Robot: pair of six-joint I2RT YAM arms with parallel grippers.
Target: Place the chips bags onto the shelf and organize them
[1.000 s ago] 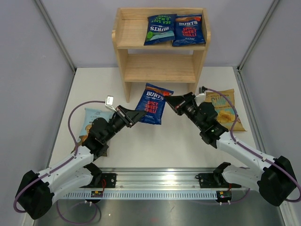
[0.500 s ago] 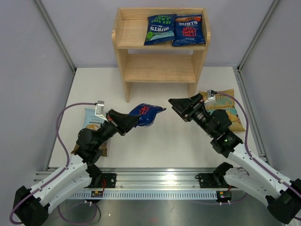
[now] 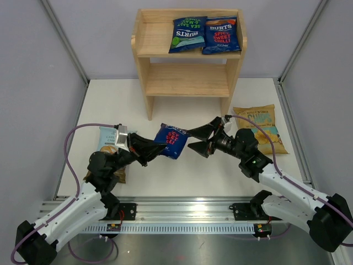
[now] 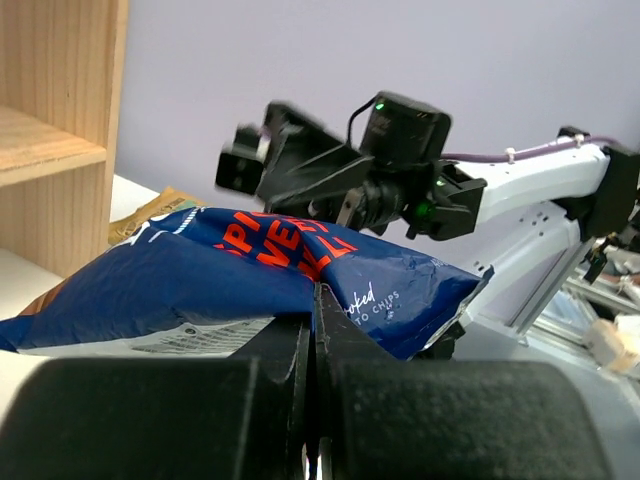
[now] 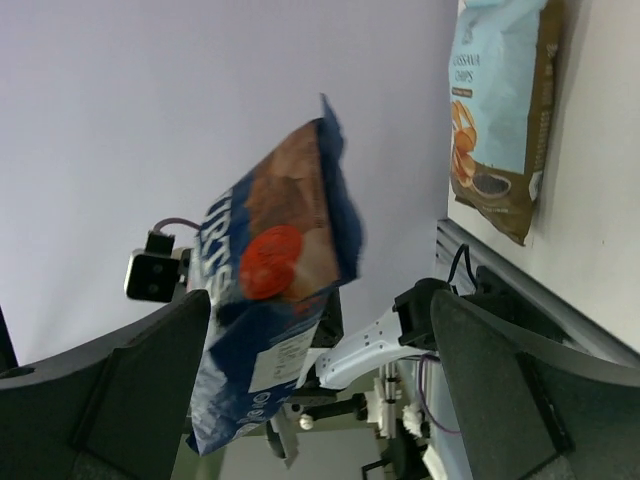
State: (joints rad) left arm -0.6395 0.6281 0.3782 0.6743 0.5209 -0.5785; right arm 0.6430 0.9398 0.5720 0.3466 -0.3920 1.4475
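Note:
My left gripper [image 3: 159, 148] is shut on the lower edge of a dark-blue Burts chips bag with a red label [image 3: 171, 141], holding it above the table in front of the shelf [image 3: 144, 52]. In the left wrist view the bag [image 4: 250, 270] drapes over the shut left gripper [image 4: 315, 318]. My right gripper [image 3: 191, 142] stands wide open, level with the bag's right edge and not gripping it. Seen from the right wrist, the bag [image 5: 280, 300] hangs before the open right gripper [image 5: 320, 300]. Two more Burts bags, green [image 3: 187, 34] and red [image 3: 222, 34], lie on the top tier.
A yellow bag [image 3: 260, 128] lies on the table right of the right arm. A pale blue-tan bag [image 3: 106, 139] lies at the left, partly under the left arm, and shows in the right wrist view [image 5: 495, 100]. The shelf's lower tier [image 3: 187, 83] holds nothing.
The right gripper let go of the blue bag and opened wide, then swung back toward its right edge. The left gripper kept the bag and drew it nearer and higher.

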